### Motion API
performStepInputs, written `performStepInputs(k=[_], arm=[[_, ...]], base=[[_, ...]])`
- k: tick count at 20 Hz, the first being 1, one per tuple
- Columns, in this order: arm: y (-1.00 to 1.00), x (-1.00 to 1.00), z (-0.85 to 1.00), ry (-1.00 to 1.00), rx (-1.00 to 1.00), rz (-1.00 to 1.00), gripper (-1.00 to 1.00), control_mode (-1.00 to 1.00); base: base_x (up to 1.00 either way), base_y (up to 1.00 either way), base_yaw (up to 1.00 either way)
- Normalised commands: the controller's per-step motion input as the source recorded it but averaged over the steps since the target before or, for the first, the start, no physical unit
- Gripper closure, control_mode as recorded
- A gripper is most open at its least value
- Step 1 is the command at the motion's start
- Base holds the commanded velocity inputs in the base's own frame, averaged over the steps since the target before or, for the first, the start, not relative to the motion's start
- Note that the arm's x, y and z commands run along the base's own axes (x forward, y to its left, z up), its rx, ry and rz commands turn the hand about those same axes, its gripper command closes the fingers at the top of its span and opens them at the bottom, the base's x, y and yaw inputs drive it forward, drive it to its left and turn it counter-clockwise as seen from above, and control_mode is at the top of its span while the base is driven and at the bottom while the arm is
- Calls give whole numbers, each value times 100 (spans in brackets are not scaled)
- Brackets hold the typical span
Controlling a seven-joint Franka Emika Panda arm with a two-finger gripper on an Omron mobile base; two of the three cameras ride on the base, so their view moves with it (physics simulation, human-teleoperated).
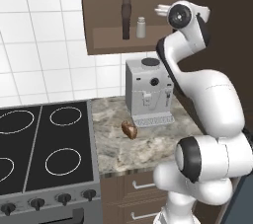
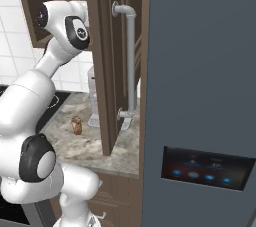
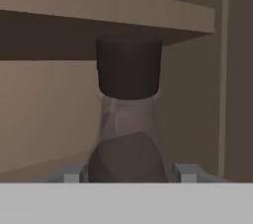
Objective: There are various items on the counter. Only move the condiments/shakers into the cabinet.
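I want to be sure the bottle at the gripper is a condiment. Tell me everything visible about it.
In the hand view the bottle stands upright between the fingertips at its sides. It has a wide black cap, a clear neck and dark brown contents below. It is inside the cabinet, just under a wooden shelf. The fingers do not grip it.

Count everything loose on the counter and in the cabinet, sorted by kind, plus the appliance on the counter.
Brown bottle: 1, standing in the cabinet beside the shaker, seen close up in the hand view
Shaker: 1
Brown food lump: 1
Coffee machine: 1
Total: 4
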Motion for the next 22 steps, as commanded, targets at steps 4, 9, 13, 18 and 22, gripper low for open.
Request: performStepInputs(k=[4,9,13,18,22], arm=[[0,38,0,0,0,0,100,-100],[0,31,0,0,0,0,100,-100],[-1,23,-2,0,0,0,100,-100],[-6,12,-14,0,0,0,100,-100],[-7,8,-8,0,0,0,100,-100]], base=[[0,0,0],[0,0,0],[0,0,0],[0,0,0],[0,0,0]])
